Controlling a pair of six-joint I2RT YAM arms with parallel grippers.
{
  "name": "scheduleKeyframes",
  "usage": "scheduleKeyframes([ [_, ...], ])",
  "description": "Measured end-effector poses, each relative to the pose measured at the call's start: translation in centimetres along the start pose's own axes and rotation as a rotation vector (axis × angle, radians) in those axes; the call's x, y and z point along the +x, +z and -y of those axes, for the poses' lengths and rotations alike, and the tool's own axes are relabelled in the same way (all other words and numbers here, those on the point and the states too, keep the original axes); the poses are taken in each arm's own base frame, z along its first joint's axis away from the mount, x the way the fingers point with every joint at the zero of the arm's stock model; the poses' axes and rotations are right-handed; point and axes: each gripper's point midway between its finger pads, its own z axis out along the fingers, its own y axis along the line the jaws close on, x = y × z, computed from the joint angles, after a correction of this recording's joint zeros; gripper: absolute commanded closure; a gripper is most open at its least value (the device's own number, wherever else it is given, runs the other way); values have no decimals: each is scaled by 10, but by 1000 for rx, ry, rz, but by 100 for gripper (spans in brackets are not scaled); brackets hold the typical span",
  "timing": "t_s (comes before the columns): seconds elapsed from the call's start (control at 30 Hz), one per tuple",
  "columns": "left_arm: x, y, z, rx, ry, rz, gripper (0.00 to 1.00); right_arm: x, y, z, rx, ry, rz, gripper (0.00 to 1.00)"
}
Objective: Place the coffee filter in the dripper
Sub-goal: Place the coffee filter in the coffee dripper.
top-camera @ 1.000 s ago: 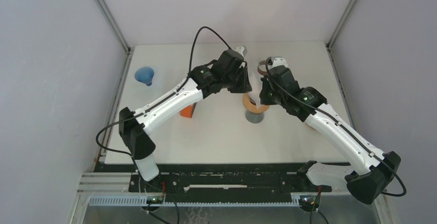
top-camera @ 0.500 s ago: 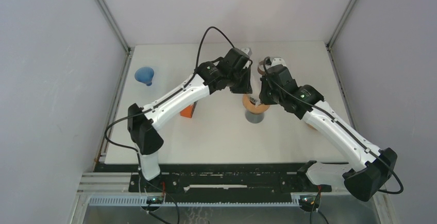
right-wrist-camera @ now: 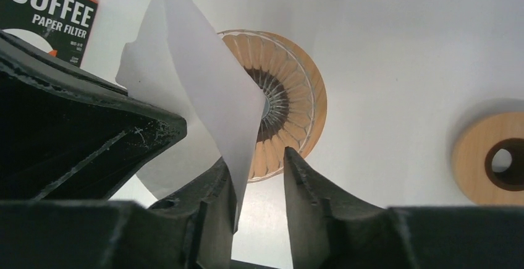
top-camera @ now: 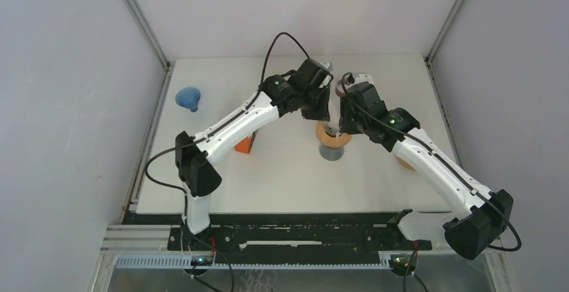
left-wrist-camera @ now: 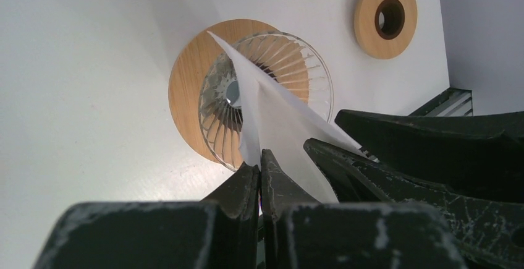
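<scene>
Top view: left tool [top-camera: 321,106] and right tool [top-camera: 344,116] seen close together above dripper [top-camera: 333,139], near middle of surface [top-camera: 282,178]. Blue funnel [top-camera: 189,97] seen by left edge.

Left wrist: left tool clenched on coffee filter [left-wrist-camera: 281,117]. Filter held over ribbed glass dripper on wooden base; contact cannot be told. Wooden ring [left-wrist-camera: 385,17] seen lying apart from dripper.

Right wrist: right tool released, jaws parted. Filter edge laid against one finger [right-wrist-camera: 216,188], other finger kept apart. Filter box [right-wrist-camera: 46,15] seen at upper left.
</scene>
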Motion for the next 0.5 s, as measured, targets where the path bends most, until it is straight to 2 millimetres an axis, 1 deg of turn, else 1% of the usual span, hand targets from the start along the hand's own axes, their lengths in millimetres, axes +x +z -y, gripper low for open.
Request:
scheduleKeyframes([
  [0.13, 0, 0, -1, -6, 17, -11, 95, -2, 2, 3, 9, -5, 4, 49],
  [0.3, 4, -1, -5, -17, 29, -34, 95, -1, 8, 8, 26, -2, -8, 44],
  [0.5, 4, 3, -4, -9, 42, -51, 95, -2, 16, 9, 20, 9, -21, 39],
])
